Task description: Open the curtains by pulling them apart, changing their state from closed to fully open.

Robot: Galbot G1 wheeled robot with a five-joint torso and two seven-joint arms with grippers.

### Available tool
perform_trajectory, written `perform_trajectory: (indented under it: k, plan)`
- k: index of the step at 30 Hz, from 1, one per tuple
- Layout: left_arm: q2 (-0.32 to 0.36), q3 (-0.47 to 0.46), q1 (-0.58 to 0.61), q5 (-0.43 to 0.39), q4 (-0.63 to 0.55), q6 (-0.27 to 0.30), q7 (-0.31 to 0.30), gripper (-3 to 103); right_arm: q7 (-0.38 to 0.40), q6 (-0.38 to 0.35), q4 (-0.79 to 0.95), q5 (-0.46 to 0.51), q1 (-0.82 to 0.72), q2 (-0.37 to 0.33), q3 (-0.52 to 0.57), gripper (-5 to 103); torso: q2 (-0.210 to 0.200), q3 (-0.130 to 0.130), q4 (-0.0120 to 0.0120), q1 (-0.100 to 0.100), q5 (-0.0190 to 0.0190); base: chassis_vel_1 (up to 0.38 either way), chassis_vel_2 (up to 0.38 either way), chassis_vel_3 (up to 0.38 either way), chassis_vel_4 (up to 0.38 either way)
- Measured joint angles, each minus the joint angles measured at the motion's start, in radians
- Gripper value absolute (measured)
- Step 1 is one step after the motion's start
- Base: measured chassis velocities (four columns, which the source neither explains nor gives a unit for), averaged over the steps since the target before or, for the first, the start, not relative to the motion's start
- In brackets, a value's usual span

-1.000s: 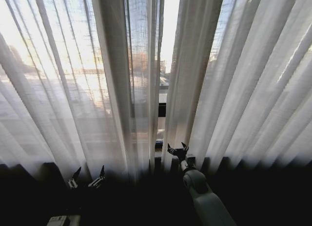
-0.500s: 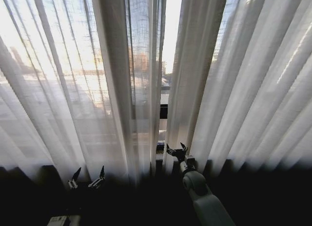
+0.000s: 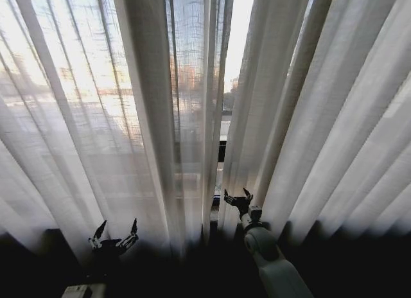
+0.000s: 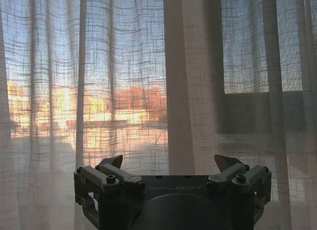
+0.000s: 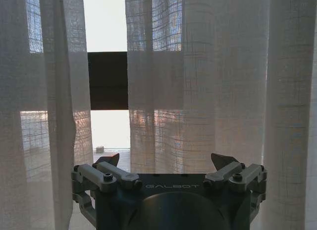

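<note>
The curtains (image 3: 160,118) hang right in front of the robot, with only a thin gap down the middle, and the view has crept closer to them over the last second. The right gripper (image 3: 237,200), fingers spread wide, sits at that gap beside the right panel's edge. The left gripper (image 3: 115,232) waits low, also wide open, so I'd say no pulling has begun.

Sheer white-cream curtains (image 3: 96,118) with vertical pleats and a fine crosshatch weave glow orange and pale blue where light passes through, a dark window frame bar (image 5: 107,80) crosses the gap between them, and each black end effector (image 3: 237,198) sits on a pale grey arm (image 3: 273,272).
</note>
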Motion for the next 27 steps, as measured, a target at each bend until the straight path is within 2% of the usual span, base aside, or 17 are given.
perform_trajectory:
  k: [6, 13, 20, 27]
  plan:
    - [-0.003, -0.001, -0.003, -0.004, 0.004, -0.001, 0.000, 100, 0.026, -0.008, 0.082, 0.030, -0.074, -0.054, 0.016, 100, 0.000, 0.000, -0.0003, 0.000, -0.0002, 0.008, -0.005, -0.007, 0.010]
    - [-0.005, -0.010, -0.011, -0.007, 0.006, -0.002, 0.001, 100, 0.024, -0.010, 0.051, 0.093, -0.022, -0.085, 0.013, 100, -0.001, 0.001, -0.0001, 0.001, 0.0002, 0.000, 0.000, 0.000, 0.000]
    - [-0.007, -0.019, -0.011, -0.024, -0.002, -0.004, 0.001, 100, 0.004, -0.013, -0.017, 0.154, 0.068, -0.083, -0.021, 100, -0.001, 0.001, 0.0000, 0.001, -0.0003, 0.000, 0.000, 0.000, 0.000]
    - [-0.017, -0.011, 0.000, -0.023, -0.004, -0.018, 0.002, 100, -0.002, -0.008, -0.138, 0.163, 0.166, -0.033, -0.037, 101, -0.001, 0.001, 0.0000, 0.001, 0.0001, 0.000, 0.000, 0.000, 0.000]
